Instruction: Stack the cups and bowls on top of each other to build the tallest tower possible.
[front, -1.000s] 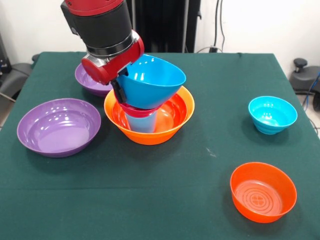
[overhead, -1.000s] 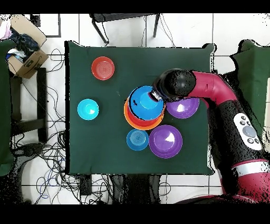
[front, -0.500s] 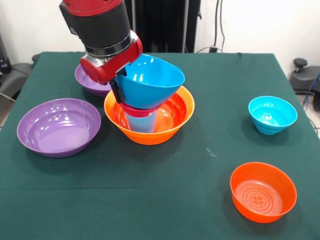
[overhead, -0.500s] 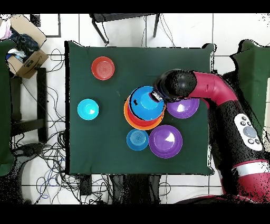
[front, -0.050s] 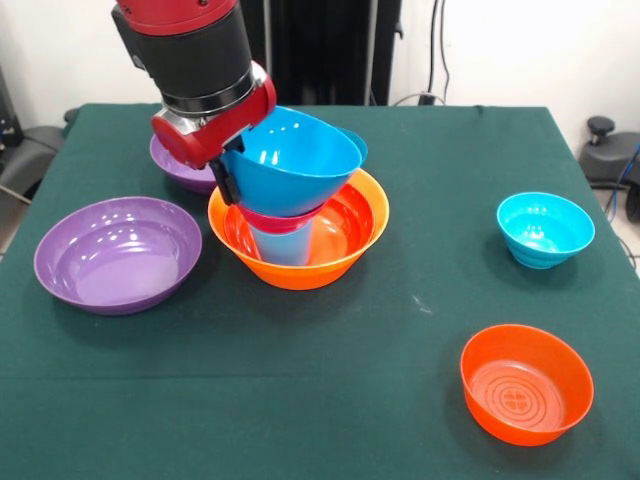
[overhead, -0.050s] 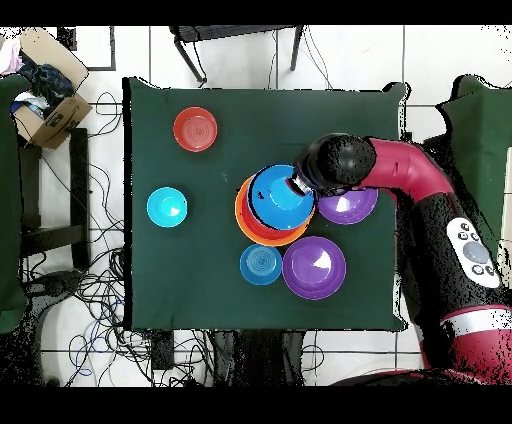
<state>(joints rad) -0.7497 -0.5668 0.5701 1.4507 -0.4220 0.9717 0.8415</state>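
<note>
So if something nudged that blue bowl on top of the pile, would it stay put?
Probably, while the gripper holds it. The blue bowl sits tilted on a narrow cup inside the orange bowl, but the gripper steadies it. It looks like glossy plastic, so likely light and slippery. The gripper is at its rim.

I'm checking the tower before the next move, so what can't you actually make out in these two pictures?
- Gripper: in the front view the blue bowl covers one fingertip; overhead the arm covers it. How wide it is open is unclear.
- Far purple bowl: mostly behind the arm in the front view.
- Tumbler: hidden overhead by the blue bowl.
- Small blue bowl: blocked in the front view.
</note>
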